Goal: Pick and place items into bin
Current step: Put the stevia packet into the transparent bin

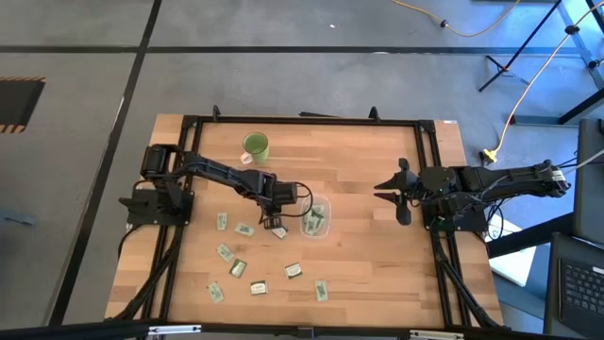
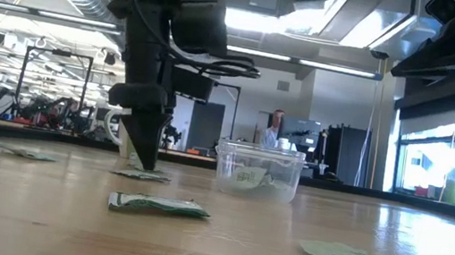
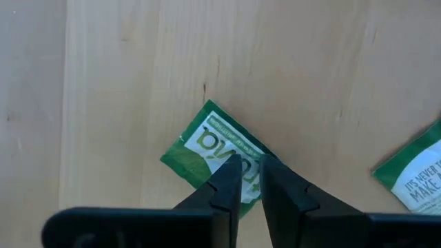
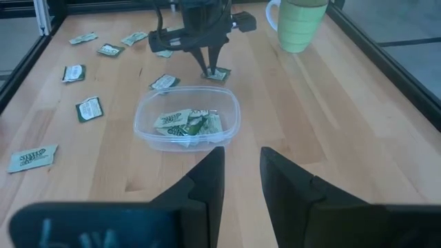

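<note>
Several green and whitish packets lie flat on the wooden table, mostly near its front left, such as one packet (image 1: 236,268). The clear bin (image 1: 315,219) (image 4: 186,124) stands mid-table with a few packets (image 4: 185,122) inside. My left gripper (image 1: 275,225) (image 3: 249,165) points down just left of the bin, shut on a green packet (image 3: 207,145) that lies on the wood. Over the table's right edge my right gripper (image 1: 401,194) (image 4: 241,165) hangs open, touching nothing. My left gripper comes from above, pointing straight down, with its two fingertips (image 3: 231,172) on the green packet's one end (image 3: 249,160). A narrow strip of the packet shows pinched between them. The packet lies flat on the table, not lifted.
A green mug (image 1: 256,145) (image 4: 300,24) stands near the table's far edge, behind the left arm. Another packet (image 3: 413,176) lies close beside the held one. A dark frame rail (image 1: 434,170) borders the table. Bare wood stretches between the bin and the right gripper.
</note>
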Robot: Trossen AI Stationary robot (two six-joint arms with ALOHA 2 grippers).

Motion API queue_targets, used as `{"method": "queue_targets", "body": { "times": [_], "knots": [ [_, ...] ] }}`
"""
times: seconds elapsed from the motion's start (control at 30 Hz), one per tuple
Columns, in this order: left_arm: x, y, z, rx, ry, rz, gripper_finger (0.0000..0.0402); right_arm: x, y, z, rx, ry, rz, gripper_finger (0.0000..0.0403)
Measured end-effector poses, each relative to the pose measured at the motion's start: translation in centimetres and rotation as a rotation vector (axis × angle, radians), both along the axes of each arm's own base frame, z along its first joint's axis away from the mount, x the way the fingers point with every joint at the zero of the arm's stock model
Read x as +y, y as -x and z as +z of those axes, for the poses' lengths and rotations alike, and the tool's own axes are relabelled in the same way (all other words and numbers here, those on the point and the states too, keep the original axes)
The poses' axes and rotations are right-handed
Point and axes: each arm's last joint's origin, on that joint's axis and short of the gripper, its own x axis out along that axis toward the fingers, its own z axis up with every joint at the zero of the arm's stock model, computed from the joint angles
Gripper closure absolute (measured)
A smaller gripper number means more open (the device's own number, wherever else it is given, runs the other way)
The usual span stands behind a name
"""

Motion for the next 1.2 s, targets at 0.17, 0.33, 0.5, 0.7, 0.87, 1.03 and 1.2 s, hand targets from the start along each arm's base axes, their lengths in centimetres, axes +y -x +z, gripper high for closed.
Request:
{"method": "queue_targets", "body": {
  "times": [0.17, 0.33, 0.5, 0.7, 0.87, 1.03, 1.2],
  "knots": [
    [0.0, 0.0, -0.1, 0.005, -0.002, 0.001, 0.0386, 0.0, 0.0, 0.0, 0.000, 0.000, 0.000, 0.0305],
    [-0.1, 0.1, 0.1, 0.012, -0.007, -0.001, 0.0398, 0.0, 0.0, 0.0, 0.001, 0.000, 0.000, 0.0305],
    [-0.6, -0.1, 2.5, -0.001, 0.007, -0.020, 0.0399, 0.0, 0.0, 0.0, 0.002, 0.000, 0.000, 0.0305],
    [-1.0, -1.7, 6.9, -0.211, -0.020, -0.084, 0.0399, 0.0, 0.0, 0.0, 0.004, 0.003, 0.002, 0.0305],
    [-1.4, -4.0, 8.7, -0.354, 0.000, -0.209, 0.0399, 0.0, 0.0, 0.0, -0.002, 0.006, 0.003, 0.0305],
    [-2.1, -6.0, 8.7, -0.364, -0.010, -0.292, 0.0399, 0.0, -0.1, 0.1, 0.000, 0.022, 0.012, 0.0305],
    [-3.1, -7.4, 7.5, -0.340, 0.031, -0.340, 0.0399, 0.0, -0.2, 0.0, 0.006, 0.022, 0.011, 0.0305]
  ]
}}
